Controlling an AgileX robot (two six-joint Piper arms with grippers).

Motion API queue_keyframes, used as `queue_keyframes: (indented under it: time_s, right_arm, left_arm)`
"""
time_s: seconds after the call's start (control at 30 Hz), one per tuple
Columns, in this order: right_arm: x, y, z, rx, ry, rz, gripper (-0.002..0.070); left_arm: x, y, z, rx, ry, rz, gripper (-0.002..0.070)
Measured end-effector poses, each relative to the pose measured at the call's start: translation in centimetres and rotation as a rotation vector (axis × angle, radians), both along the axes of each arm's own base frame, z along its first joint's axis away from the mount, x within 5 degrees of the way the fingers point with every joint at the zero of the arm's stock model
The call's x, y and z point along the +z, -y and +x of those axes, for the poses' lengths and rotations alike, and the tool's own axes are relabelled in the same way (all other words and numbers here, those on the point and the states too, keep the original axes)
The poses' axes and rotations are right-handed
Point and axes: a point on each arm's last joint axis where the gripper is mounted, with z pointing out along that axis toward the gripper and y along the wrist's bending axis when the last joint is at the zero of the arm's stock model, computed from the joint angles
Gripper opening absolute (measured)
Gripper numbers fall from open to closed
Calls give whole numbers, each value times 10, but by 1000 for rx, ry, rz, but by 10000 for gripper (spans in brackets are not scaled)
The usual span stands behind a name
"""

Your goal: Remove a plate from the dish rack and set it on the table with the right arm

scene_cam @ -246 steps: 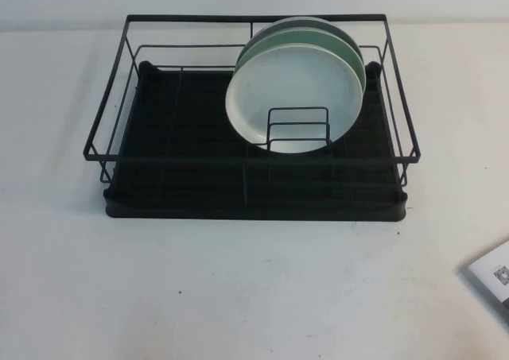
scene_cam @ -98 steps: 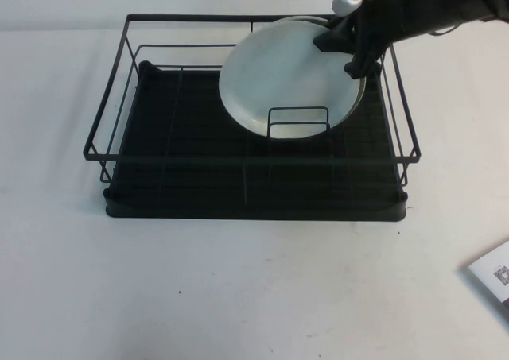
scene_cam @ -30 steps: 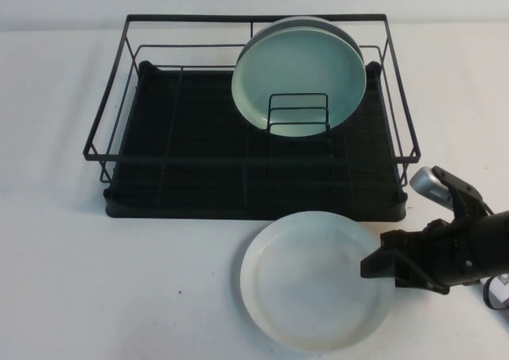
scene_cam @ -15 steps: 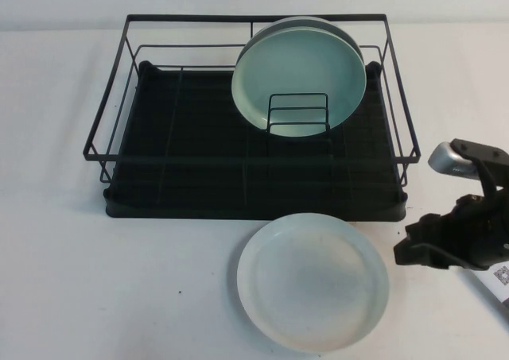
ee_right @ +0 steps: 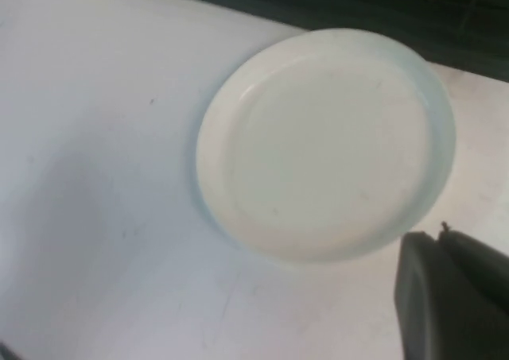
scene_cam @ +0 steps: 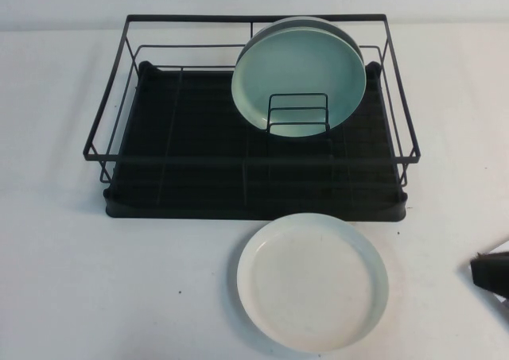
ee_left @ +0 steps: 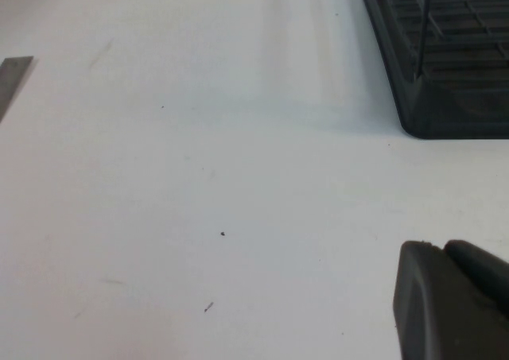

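Note:
The round white plate (scene_cam: pixel 312 280) lies flat on the white table (scene_cam: pixel 119 288), just in front of the black wire dish rack (scene_cam: pixel 183 161). It also shows in the right wrist view (ee_right: pixel 326 141). My right gripper (scene_cam: pixel 490 271) is at the right edge of the high view, well clear of the plate. In its wrist view the right gripper (ee_right: pixel 440 234) is shut and empty, close to the plate's rim but not touching it. My left gripper (ee_left: pixel 441 246) is shut and empty, low over bare table beside a corner of the rack's drip tray (ee_left: pixel 445 98).
A pale green plate and a grey one stand upright at the back right of the rack, behind the small wire divider (scene_cam: pixel 297 114). A grey strip (ee_left: pixel 12 78) lies at the edge of the left wrist view.
My right arm has drawn back to the right, almost out of the high view. The white plate stays where it lay on the table.

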Motion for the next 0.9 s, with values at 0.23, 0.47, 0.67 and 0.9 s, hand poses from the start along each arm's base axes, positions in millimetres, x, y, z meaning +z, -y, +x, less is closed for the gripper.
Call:
queue_keyframes:
  time_s: [0.23,0.47,0.67,0.9]
  right_arm:
    - [5,18,-53,70,121,-121,-17]
    - [-20,31,-57,-36,281,-183,-18]
    - [-64,53,-55,-328,495,-182,-18]
    - [-116,65,-67,-479,628,-180,-18]
  left_arm:
    - [0,0,0,0,0,0,-6]
    - [0,0,0,0,0,0,-6]
    - [0,0,0,0,0,0,-6]
    - [0,0,0,0,0,0,-6]
